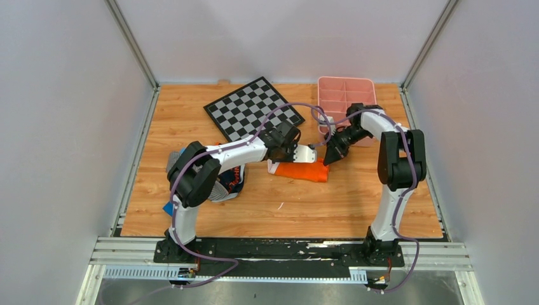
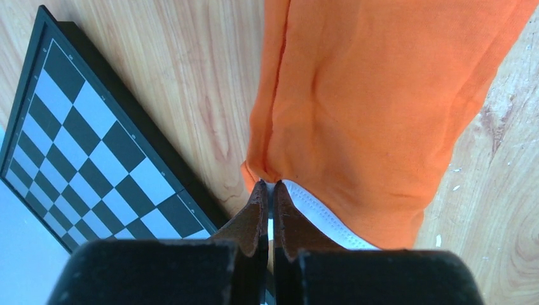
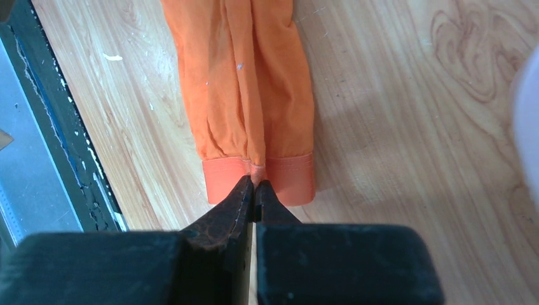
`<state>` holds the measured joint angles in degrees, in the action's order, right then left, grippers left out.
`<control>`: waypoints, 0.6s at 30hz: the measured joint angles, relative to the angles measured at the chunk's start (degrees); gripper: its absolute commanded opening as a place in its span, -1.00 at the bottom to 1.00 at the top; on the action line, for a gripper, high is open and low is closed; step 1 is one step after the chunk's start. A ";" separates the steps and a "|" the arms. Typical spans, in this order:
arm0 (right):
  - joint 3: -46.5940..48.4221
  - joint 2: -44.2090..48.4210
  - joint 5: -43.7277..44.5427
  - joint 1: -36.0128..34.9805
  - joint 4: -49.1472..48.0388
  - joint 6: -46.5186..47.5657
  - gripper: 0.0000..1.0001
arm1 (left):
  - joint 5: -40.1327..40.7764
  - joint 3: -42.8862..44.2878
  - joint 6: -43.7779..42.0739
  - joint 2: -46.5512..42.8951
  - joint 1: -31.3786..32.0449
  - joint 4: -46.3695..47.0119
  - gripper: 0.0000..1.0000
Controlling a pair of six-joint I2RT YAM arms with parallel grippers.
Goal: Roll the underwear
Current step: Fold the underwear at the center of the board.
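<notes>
The left hand (image 2: 269, 190) pinches the underwear (image 1: 304, 171) at nine o'clock, the right hand (image 3: 254, 189) at three. Roll slowly, ends level.

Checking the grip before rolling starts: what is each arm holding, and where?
Both hold the underwear: the left jaws pinch a fold beside its white trim, the right jaws pinch the middle of its orange hem band.

chessboard (image 1: 254, 109) behind underwear (image 1: 304, 171), pink tray (image 1: 346, 95) rear R, clothes pile (image 1: 225, 181) L, room in front
</notes>
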<state>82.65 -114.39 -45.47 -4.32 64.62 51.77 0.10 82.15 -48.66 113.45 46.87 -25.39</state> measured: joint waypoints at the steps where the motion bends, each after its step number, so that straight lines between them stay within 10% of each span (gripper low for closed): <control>1: 0.39 -0.33 0.02 0.02 0.02 -0.11 -1.00 | 0.28 0.09 0.00 0.00 0.00 -0.07 -1.00; 18: 1.88 -4.68 0.85 0.02 -2.21 -4.79 -0.69 | 2.60 2.89 0.70 2.19 -0.04 -1.07 -0.84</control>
<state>84.53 -119.07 -44.62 -4.29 62.41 46.98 2.70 85.03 -47.97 115.63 46.83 -26.46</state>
